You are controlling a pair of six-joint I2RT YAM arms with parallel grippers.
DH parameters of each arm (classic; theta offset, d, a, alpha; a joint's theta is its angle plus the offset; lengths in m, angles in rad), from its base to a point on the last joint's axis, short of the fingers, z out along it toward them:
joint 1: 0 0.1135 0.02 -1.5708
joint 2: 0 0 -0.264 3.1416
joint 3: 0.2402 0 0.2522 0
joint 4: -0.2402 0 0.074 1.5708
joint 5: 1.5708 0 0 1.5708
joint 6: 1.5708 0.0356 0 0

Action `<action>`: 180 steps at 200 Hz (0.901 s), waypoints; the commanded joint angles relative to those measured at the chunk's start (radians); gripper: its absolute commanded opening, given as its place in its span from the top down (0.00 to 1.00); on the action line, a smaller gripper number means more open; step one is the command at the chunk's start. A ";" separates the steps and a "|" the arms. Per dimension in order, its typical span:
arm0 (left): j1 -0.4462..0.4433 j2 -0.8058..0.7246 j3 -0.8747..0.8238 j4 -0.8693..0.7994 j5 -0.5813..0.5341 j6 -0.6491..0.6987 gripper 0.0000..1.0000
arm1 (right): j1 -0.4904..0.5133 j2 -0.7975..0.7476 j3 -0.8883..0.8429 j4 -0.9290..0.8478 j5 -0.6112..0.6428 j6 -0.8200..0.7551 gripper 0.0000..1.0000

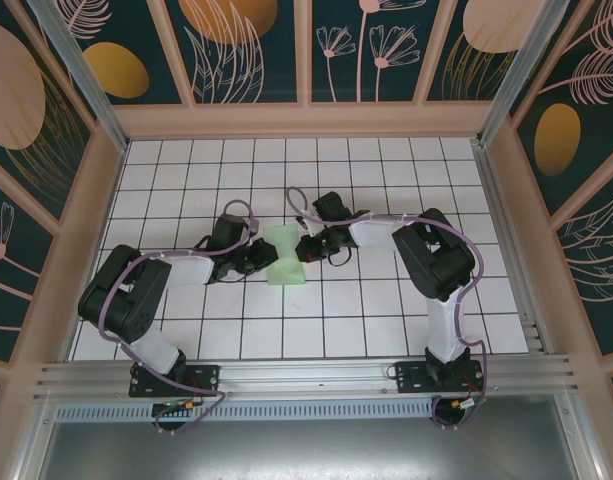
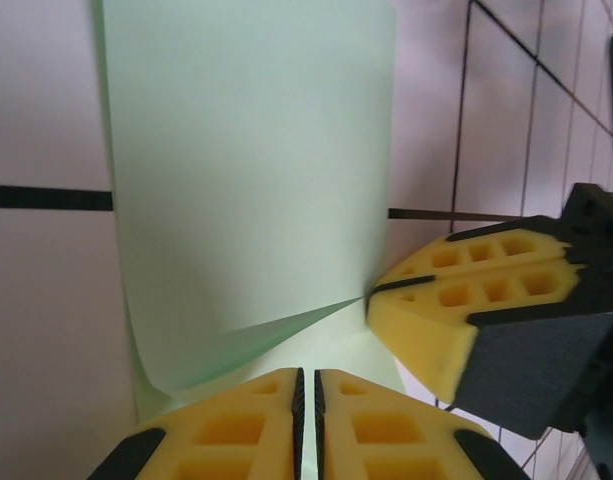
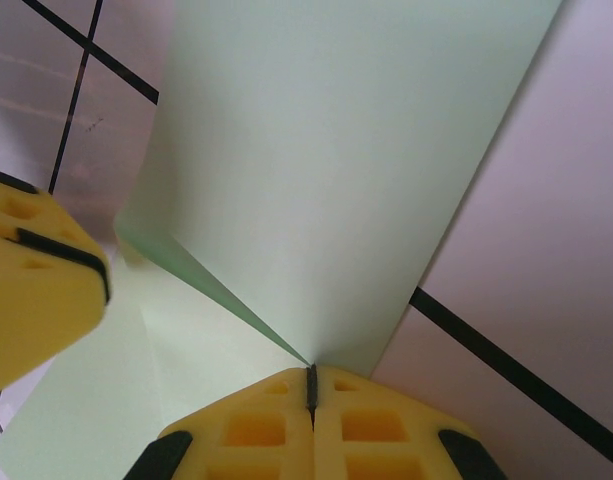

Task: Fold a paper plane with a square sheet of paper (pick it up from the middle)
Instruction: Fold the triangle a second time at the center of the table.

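My left hand (image 1: 258,258) is clamped on the 9 o'clock edge of the square sheet of paper (image 1: 286,257), which lies at the middle of the table (image 1: 386,300), pinched into a bow-tie shape. My right hand (image 1: 310,247) is clenched on its 3 o'clock edge. I judge this an early stage: the sheet is gripped mid-way, with no plane folds made yet.

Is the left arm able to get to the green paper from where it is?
Yes, it looks so. The left gripper is right at the square sheet of paper, fingers closed on its edge, it seems. The right gripper pinches the opposite side and leaves the left's way free.
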 commanded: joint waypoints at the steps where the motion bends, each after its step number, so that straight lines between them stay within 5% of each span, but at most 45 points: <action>1: -0.007 0.040 0.029 -0.018 0.011 0.011 0.85 | -0.024 0.121 -0.043 -0.116 0.255 -0.044 0.98; 113: -0.001 0.016 0.103 -0.281 -0.288 0.021 0.80 | -0.031 0.124 -0.063 -0.131 0.324 -0.096 0.98; 152: 0.008 -0.038 0.117 -0.317 -0.318 0.048 0.77 | -0.031 0.120 -0.064 -0.129 0.321 -0.095 0.98; 180: 0.008 -0.089 0.094 -0.243 -0.226 0.055 0.78 | -0.031 0.116 -0.063 -0.128 0.314 -0.092 0.98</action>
